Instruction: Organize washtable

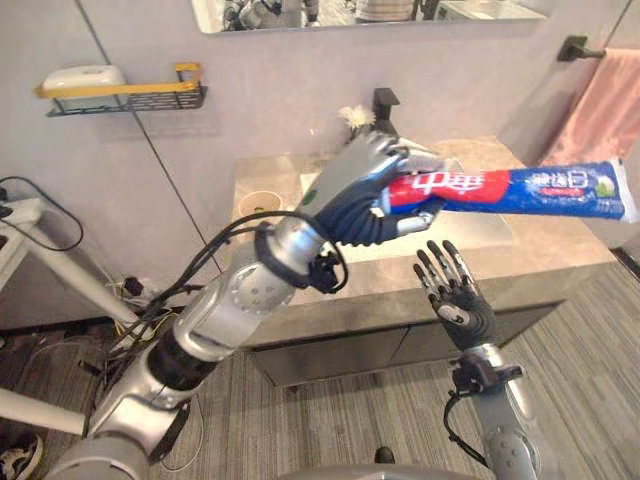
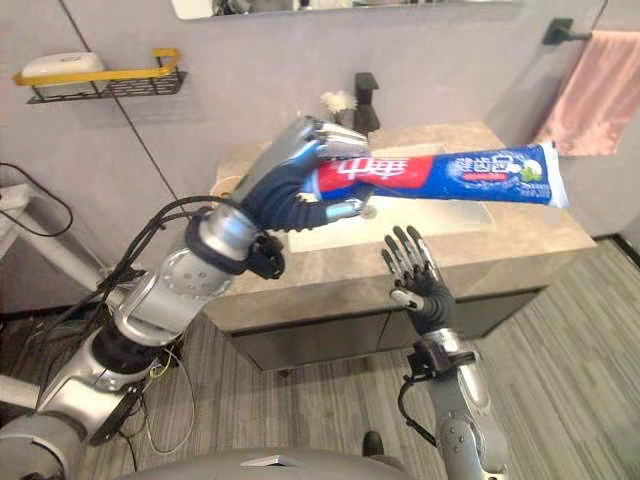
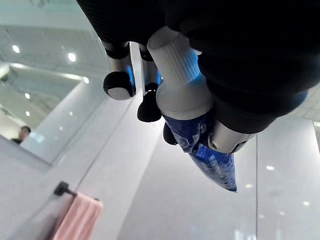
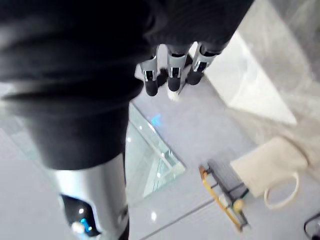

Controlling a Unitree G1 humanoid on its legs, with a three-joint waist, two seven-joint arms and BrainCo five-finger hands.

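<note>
**Toothpaste tube held in the air over the basin**

The toothpaste tube [image 1: 540, 190], red near the hand and blue toward its flat crimped end, lies roughly level above the washtable [image 1: 560, 255], touching neither the counter nor the sink [image 1: 480, 230]. The left hand [image 1: 365, 185] holds it at the red end, with fingers wrapped over the top and thumb pressed underneath. The long blue part sticks out toward the robot's right.

The head views hide the tube's cap behind this hand. The left wrist view shows it: a white ribbed cap [image 3: 175, 60] sits close against the palm, and the blue body runs away between the curled fingers [image 3: 119, 82] and the thumb.

The right hand [image 1: 455, 285] is raised below the tube at the counter's front edge, holding nothing, with its fingers straight and spread. Its own wrist view shows these fingers [image 4: 170, 75] in a straight row.

Behind the sink stands a black faucet [image 1: 385, 105], and a small tan cup [image 1: 260, 205] sits on the counter's left side. A wall shelf with a yellow rail [image 1: 125, 95] hangs to the left, and a pink towel [image 1: 605, 110] hangs to the right.
</note>
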